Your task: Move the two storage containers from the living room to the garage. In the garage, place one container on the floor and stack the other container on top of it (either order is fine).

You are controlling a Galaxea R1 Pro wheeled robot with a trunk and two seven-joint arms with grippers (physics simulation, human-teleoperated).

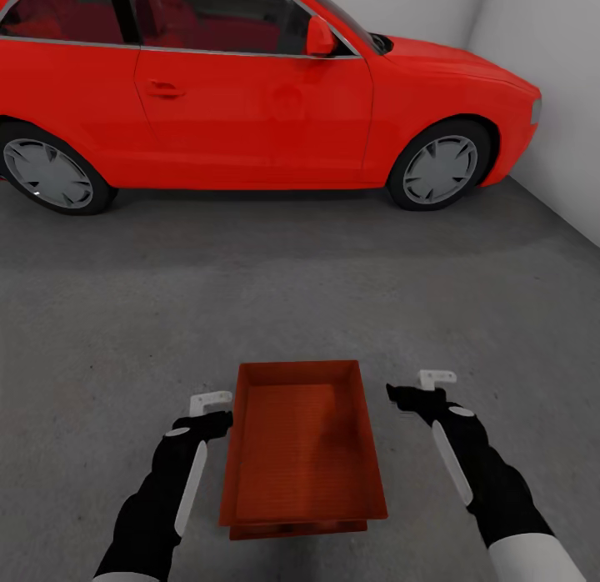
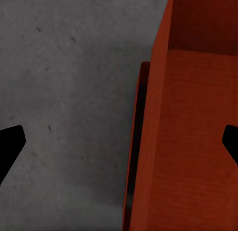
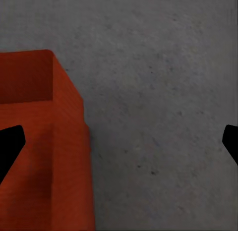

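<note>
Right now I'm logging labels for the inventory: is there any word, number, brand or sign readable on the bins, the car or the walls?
None: no readable text anywhere.
The stacked rust-red open-top bins are plain.
The glossy red coupe car shows no badge or plate.
The white walls and grey concrete floor carry no signs.

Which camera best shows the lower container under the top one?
The left wrist view: the lower container's edge juts beside the top container. The head view shows a near-edge sliver; the right wrist view, one red wall.

Both arms reach forward and down, level with each other. The left gripper (image 1: 218,408) and right gripper (image 1: 414,388) hang with jaws spread, holding nothing.
</note>
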